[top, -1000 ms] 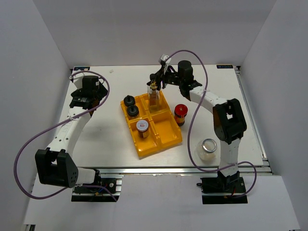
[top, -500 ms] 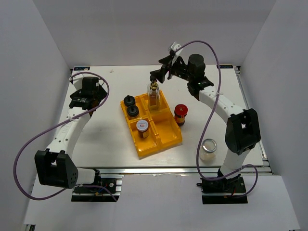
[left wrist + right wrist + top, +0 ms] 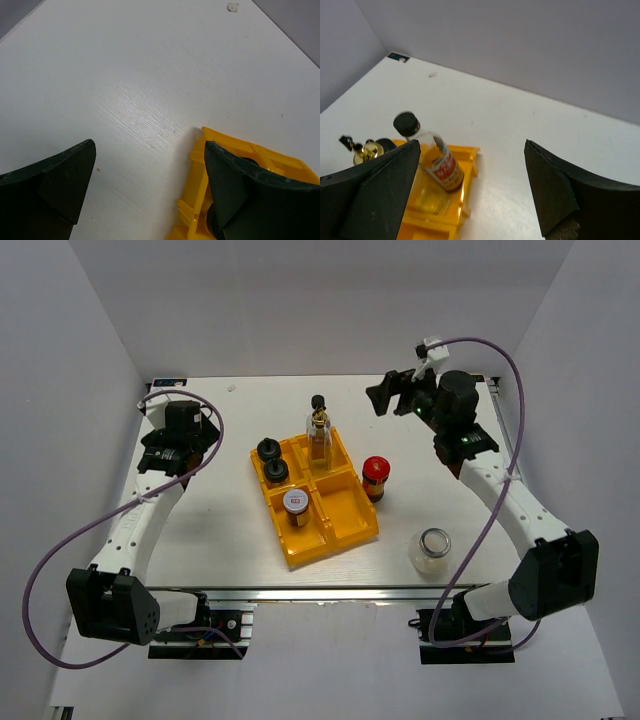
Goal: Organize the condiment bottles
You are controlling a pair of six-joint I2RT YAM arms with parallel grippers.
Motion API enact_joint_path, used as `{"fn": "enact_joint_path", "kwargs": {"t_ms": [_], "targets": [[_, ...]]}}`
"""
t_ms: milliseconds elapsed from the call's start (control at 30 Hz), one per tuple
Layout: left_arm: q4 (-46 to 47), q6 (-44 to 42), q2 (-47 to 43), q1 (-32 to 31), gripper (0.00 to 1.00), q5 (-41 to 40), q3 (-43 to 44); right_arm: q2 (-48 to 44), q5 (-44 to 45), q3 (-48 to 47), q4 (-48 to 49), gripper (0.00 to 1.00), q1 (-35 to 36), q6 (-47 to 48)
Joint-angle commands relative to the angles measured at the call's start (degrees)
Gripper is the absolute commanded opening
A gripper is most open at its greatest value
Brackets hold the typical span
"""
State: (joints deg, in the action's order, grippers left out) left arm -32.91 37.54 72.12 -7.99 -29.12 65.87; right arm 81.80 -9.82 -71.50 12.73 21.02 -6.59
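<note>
The yellow tray [image 3: 345, 530] holds two black-lidded jars [image 3: 267, 450] [image 3: 276, 471] in its back-left compartment. A white-lidded jar [image 3: 296, 503] stands in the front-left one. The gold-topped clear bottle [image 3: 319, 441] [image 3: 362, 152] and the dark black-capped sauce bottle [image 3: 319, 403] [image 3: 442, 167] share the back-right one, the dark bottle leaning. A red-lidded jar [image 3: 376, 475] and a silver-lidded jar [image 3: 433, 547] stand on the table right of the tray. My right gripper [image 3: 385, 397] [image 3: 471, 143] hangs open, raised and right of the bottles. My left gripper [image 3: 160, 450] [image 3: 149, 145] is open over bare table left of the tray [image 3: 235, 150].
White walls close in the table at the back and on both sides. A purple cable loops off each arm. The tray's front-right compartment [image 3: 352, 508] has nothing in it.
My right gripper opened, let go of the dark black-capped bottle in the tray's back-right compartment, and drew back up and to the right. The left arm barely moved.
</note>
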Motion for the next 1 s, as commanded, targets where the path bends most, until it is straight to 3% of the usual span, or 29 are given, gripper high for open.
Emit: {"fn": "enact_joint_path", "kwargs": {"t_ms": [0,167,733,900,967], "targets": [[0.2,0.6,-1.9,0.3,0.98,1.4,-1.9,-3.4,7.4,3.3,-12.3,0.89,0.4,-4.6],[0.3,0.7,-2.3,0.3,0.98,1.2,-4.3,-3.6,13.3,5.5,-20.9,0.89,3.1,-4.9],[0.2,1.0,-6.2,0.3,0.98,0.6,-8.7,6.3,22.9,10.1,-24.1,0.89,10.4,-5.5],[0.1,1.4,-6.2,0.3,0.98,0.6,-8.9,6.5,21.3,10.6,-25.0,0.68,10.4,-5.7],[-0.1,1.6,-6.2,0.3,0.98,0.6,-9.0,6.5,20.9,10.6,-26.4,0.67,10.4,-6.2]]}}
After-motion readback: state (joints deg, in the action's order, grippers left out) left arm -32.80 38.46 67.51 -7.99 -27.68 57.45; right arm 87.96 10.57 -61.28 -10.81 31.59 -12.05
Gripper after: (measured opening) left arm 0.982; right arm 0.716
